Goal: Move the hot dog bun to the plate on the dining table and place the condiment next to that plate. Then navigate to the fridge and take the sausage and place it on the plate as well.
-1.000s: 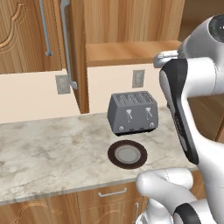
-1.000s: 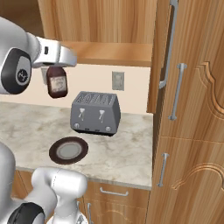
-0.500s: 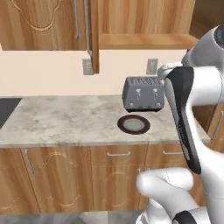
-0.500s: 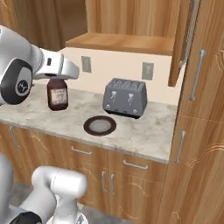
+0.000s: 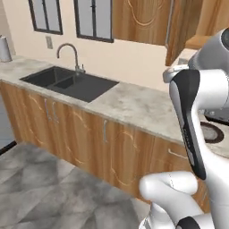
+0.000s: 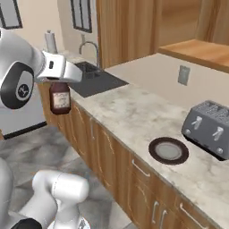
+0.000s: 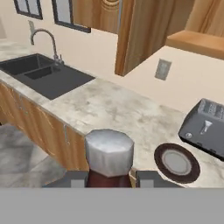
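Note:
The condiment (image 6: 59, 98), a dark reddish-brown bottle with a pale label, hangs in the air in front of the lower cabinets, left of the sink. My gripper (image 6: 59, 84) is shut on its neck from the side. The hand view looks down on the bottle's grey cap (image 7: 108, 151), with my gripper (image 7: 111, 178) shut around the bottle and one dark fingertip on each side of it. A round dark plate (image 6: 168, 150) (image 7: 176, 162) with a grey centre lies on the kitchen counter beside the toaster. The hot dog bun, dining table, fridge and sausage are out of view.
A grey toaster (image 6: 210, 128) stands at the counter's right. A black sink (image 5: 69, 82) with a curved tap (image 5: 69, 53) is set in the marble counter (image 6: 134, 114). Wood cabinets run below and above. Grey floor (image 5: 40, 188) lies open to the left.
The whole picture has shifted: the base has turned left, so toaster and plate slid right and the sink came into sight. The bottle stays in my gripper.

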{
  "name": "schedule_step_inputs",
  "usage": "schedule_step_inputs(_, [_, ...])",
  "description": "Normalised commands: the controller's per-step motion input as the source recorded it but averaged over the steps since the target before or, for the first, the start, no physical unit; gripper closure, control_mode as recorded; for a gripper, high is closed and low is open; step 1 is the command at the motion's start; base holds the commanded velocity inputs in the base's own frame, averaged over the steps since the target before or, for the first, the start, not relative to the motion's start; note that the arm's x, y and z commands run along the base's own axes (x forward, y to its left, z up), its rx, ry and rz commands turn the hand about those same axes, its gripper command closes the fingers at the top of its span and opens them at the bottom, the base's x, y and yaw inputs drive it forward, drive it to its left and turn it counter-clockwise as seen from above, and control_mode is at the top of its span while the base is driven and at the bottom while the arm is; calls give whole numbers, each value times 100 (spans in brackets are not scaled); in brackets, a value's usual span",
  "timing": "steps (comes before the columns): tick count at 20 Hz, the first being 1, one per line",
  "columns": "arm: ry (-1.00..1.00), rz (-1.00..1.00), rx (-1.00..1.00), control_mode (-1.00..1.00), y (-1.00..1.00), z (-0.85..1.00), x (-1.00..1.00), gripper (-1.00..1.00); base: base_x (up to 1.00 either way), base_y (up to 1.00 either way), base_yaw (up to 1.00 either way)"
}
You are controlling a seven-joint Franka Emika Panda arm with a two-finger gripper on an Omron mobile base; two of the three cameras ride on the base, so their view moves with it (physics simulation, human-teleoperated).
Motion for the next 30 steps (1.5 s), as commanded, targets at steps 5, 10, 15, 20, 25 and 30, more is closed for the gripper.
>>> schedule_step_inputs(5, [0, 0, 0, 100, 0, 0, 0, 100, -2, 37, 87])
schedule_step_inputs(10, [0, 0, 0, 100, 0, 0, 0, 100, 18, 43, 78])
schedule_step_inputs(15, [0, 0, 0, 100, 0, 0, 0, 100, 50, 34, 68])
schedule_step_inputs(20, [0, 0, 0, 100, 0, 0, 0, 100, 98, 4, 53])
schedule_step_inputs(25, [0, 0, 0, 100, 0, 0, 0, 100, 100, 0, 52])
schedule_step_inputs(30, [0, 0, 0, 100, 0, 0, 0, 100, 99, 0, 65])
